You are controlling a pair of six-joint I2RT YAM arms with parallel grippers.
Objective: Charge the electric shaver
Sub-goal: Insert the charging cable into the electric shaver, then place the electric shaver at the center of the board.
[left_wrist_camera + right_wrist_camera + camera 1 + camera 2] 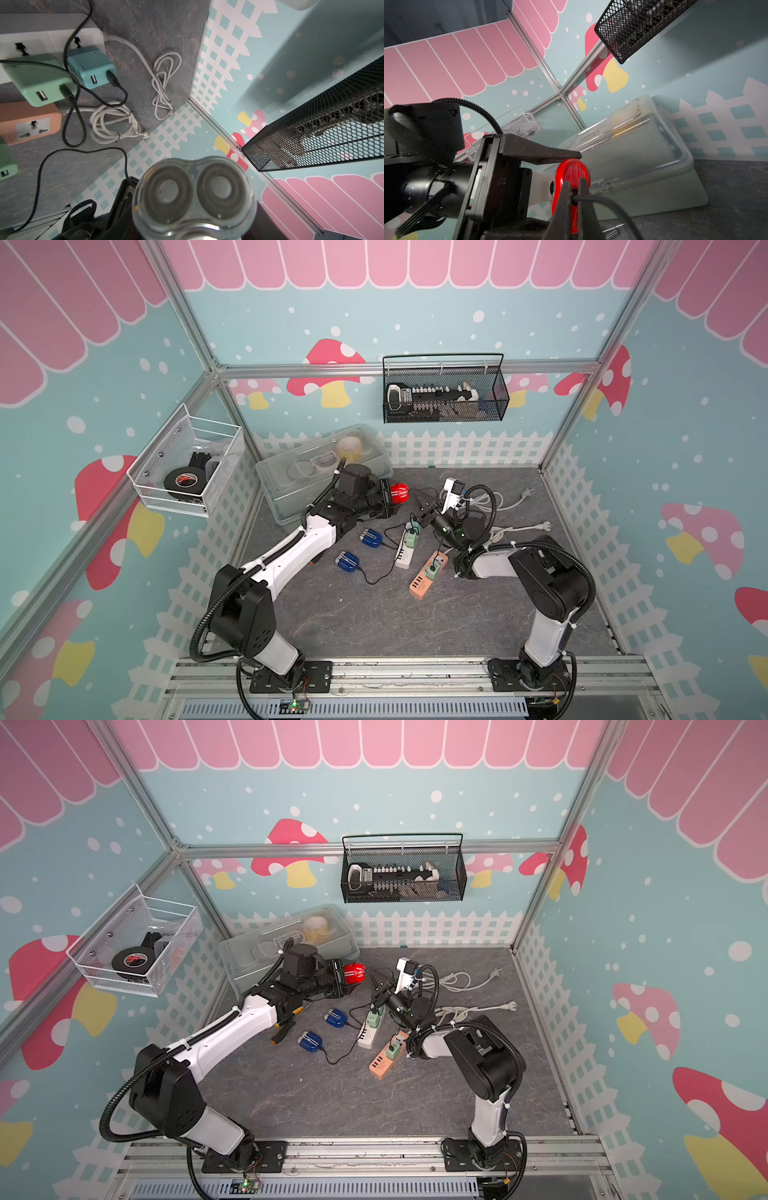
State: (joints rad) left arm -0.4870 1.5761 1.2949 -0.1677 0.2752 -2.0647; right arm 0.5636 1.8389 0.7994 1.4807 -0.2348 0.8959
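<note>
Gripped shaver (400, 492) mid-frame in left end effector (388, 499), part-open around it; pinched cable (610, 202) in fully closed right end effector (574, 194) at shaver's base. Could have jammed or slipped through slight skew.

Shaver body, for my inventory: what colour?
Shaver body is red; clearest in right wrist view.

The red plastic electric shaver (400, 493) sits in the left claw (386, 498); the thin black cable (604, 200) sits in the right claw (422, 506), just beside it.
</note>
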